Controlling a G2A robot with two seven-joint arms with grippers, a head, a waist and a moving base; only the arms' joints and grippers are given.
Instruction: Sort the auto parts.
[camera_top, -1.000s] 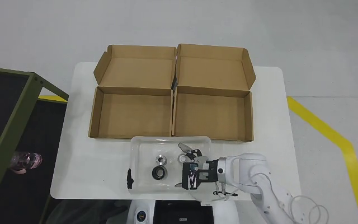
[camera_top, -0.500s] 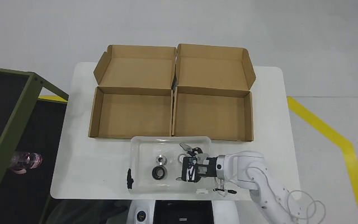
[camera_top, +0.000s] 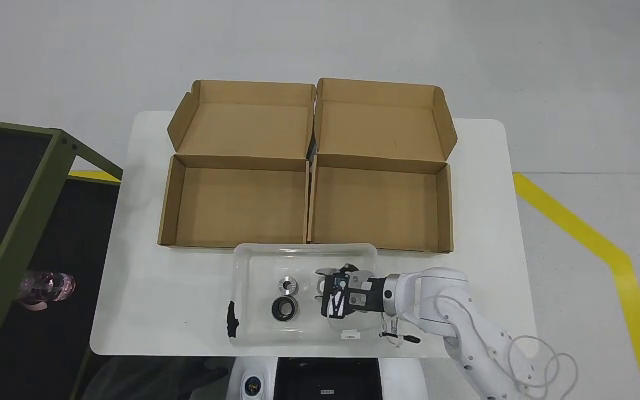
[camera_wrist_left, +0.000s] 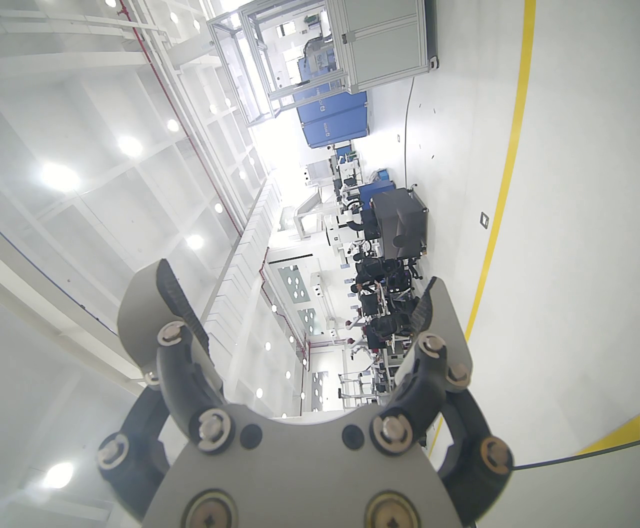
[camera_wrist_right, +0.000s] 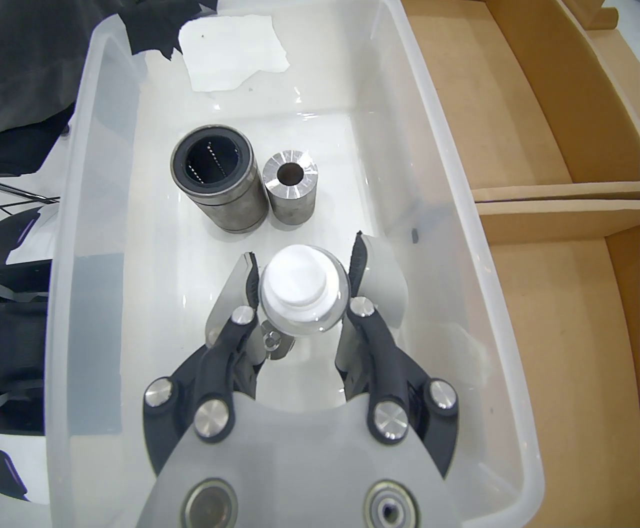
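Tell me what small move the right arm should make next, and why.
Probably close firmly on the white part before any lift. The right end effector straddles it low inside the bin and is centred on it. The part looks to be resting on the bin floor, and I can't tell whether it is gripped yet.

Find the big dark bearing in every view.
Top view: dark bearing in the clear bin, beside the silver sleeve.
Right wrist view: bearing upright, beyond the white part in the right gripper.
Left wrist view: faces the hall instead.
Shared landmark: the clear bin's rim.
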